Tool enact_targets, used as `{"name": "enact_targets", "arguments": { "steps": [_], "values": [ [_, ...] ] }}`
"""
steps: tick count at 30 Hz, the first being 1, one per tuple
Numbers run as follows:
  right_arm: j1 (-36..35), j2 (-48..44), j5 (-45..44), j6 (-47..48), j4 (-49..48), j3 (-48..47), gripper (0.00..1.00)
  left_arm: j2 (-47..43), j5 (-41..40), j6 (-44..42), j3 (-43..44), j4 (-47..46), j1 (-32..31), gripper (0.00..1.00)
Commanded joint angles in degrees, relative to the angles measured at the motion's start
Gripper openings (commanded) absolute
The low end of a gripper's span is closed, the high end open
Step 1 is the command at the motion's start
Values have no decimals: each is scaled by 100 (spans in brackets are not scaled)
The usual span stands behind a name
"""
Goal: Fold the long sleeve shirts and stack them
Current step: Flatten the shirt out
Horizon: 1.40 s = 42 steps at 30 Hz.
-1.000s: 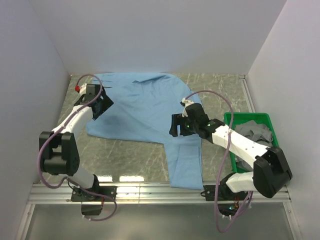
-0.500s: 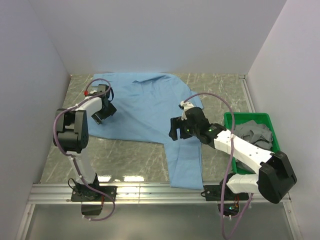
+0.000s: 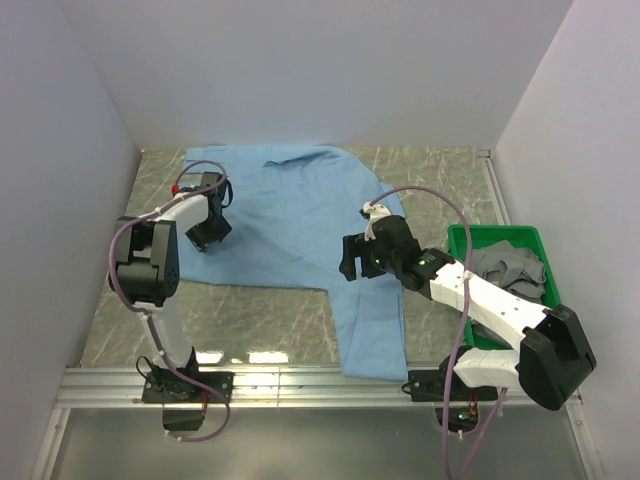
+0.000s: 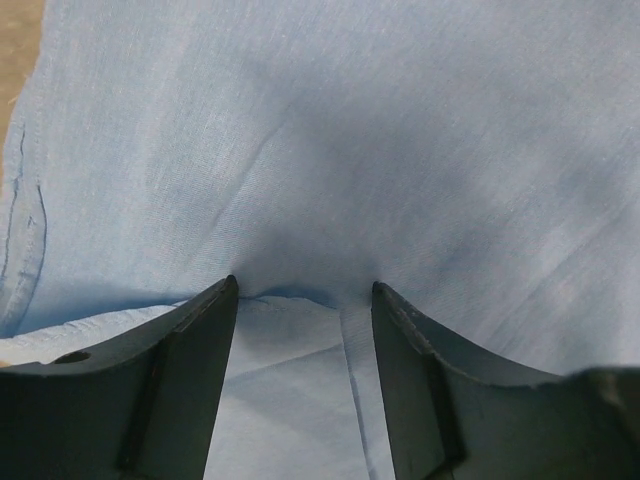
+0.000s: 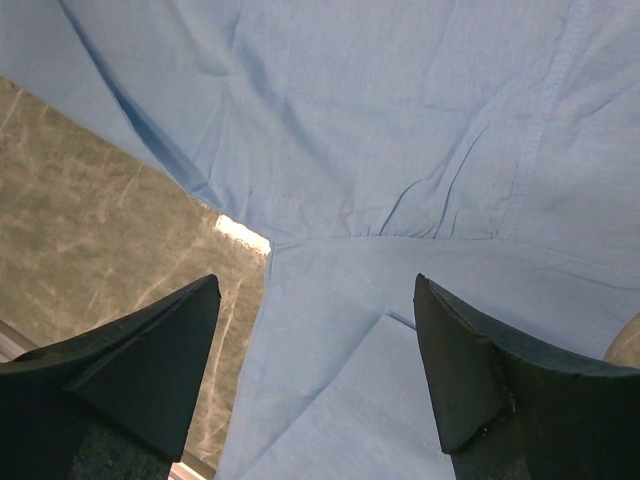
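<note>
shirt (image 3: 290,205): light blue, spread mid-table
left gripper (image 3: 207,238): shirt's 9 o'clock edge, jaws half apart, tips pressing cloth
right gripper (image 3: 351,266): shirt's 4 o'clock, wide, holding nothing

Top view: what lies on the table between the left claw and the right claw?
Only the light blue shirt; its cloth spans the stretch from left claw to right claw in the top view.

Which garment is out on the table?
The light blue shirt, spread across the table. The grey one lies crumpled in the green bin at the right.
</note>
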<state>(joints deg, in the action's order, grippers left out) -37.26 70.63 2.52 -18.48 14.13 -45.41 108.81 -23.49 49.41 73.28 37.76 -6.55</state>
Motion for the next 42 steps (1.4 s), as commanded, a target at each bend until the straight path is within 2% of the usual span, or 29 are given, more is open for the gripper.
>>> {"name": "enact_targets", "arguments": {
  "steps": [1, 9, 17, 35, 41, 42],
  "values": [
    [-45, -190, -147, 37, -183, 14, 85, -264, -253, 25, -226, 443, -13, 61],
    [-54, -173, -156, 29, -209, 41, 85, -633, 28, -19, -454, 408, -22, 51],
    [-71, -164, -173, 29, -209, 32, 85, -1178, 318, 78, -771, 320, -31, 53],
    [-89, -155, -147, 46, -262, 94, 84, -634, -33, -37, -762, 171, -22, 53],
    [-89, -146, -121, 46, -279, 94, 84, -668, -86, -45, -832, 170, -22, 50],
    [-72, -137, -121, 46, -288, 94, 84, -695, -112, -45, -859, 162, -22, 47]
  ]
}}
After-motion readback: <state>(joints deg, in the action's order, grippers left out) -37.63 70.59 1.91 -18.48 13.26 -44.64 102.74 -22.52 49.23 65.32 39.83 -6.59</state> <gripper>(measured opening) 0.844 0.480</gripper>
